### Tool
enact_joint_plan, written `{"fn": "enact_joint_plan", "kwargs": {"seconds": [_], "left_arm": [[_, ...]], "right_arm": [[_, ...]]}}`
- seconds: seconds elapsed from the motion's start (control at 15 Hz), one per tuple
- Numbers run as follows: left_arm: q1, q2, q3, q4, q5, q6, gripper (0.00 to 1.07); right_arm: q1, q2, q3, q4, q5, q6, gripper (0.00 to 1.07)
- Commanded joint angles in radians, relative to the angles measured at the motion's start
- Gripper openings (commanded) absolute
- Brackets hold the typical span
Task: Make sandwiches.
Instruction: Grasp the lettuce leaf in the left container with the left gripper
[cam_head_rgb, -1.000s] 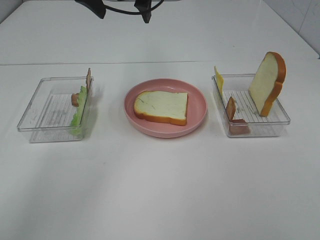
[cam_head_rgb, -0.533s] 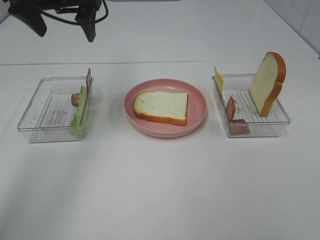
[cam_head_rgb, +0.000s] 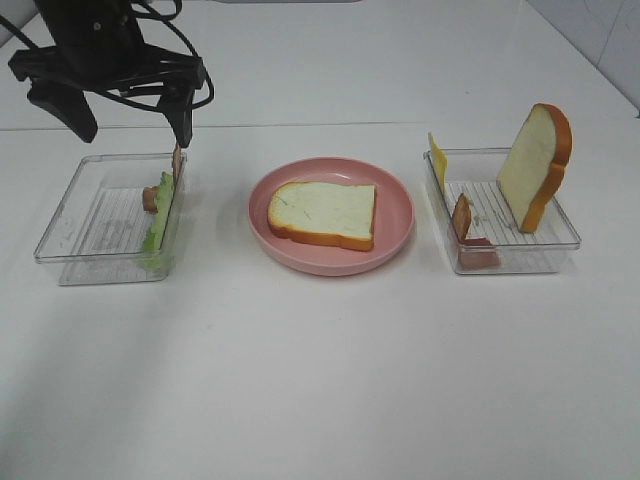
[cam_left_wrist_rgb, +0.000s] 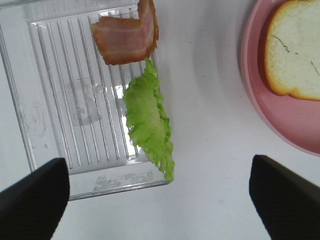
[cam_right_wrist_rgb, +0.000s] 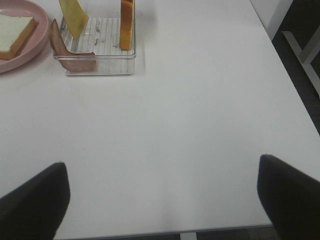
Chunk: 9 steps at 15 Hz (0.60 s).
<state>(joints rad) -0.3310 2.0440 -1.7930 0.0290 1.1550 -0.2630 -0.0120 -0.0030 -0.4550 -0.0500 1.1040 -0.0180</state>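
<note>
Next layer for the bread slice (cam_head_rgb: 325, 212) lying flat on the pink plate (cam_head_rgb: 330, 265): by the look of the layout, the lettuce leaf (cam_left_wrist_rgb: 147, 120). Leans against the plate-side wall of the left clear tray (cam_head_rgb: 100, 270), long axis along that wall, running front to back in the high view, with a folded bacon strip (cam_left_wrist_rgb: 125, 37) just past its far end and touching or nearly touching it. High above that tray: the left gripper (cam_head_rgb: 135, 128), fingers spread about as wide as they go, nothing between them. From the gripper, leaf straight below and about midway between the two fingers in the wrist view. Fore-and-aft offset hard to judge from this height. Long axis of the leaf set crosswise to the line joining the fingers, hence, probably, a squeeze across the thin ruffled width rather than end to end. Likely calls for a plain descent with little or no turning of the wrist, and care to stay clear of the tray wall and the bacon. Right gripper (cam_right_wrist_rgb: 162, 197) likewise wide apart and empty, over bare table (cam_right_wrist_rgb: 200, 125), well apart from the right clear tray (cam_head_rgb: 520, 262) with its upright bread slice (cam_head_rgb: 535, 165), yellow cheese square (cam_head_rgb: 437, 160) and second bacon strip (cam_head_rgb: 463, 215). Nearer arm for the lettuce by far: the left.
</note>
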Motion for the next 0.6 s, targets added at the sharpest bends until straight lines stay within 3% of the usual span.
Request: {"fn": "enact_joint_plan", "kwargs": {"seconds": [0.07,0.6], "left_arm": [[-0.001,0.066,0.01,-0.007,-0.007,-0.011,0.9],[-0.001,0.183,0.008,-0.021,-0.058,-0.013,0.89]], "right_arm": [[-0.005,-0.03,0.004,0.003,-0.005,-0.004,0.99],[-0.005,-0.03,0.004,0.003,-0.005,-0.004,0.99]]}}
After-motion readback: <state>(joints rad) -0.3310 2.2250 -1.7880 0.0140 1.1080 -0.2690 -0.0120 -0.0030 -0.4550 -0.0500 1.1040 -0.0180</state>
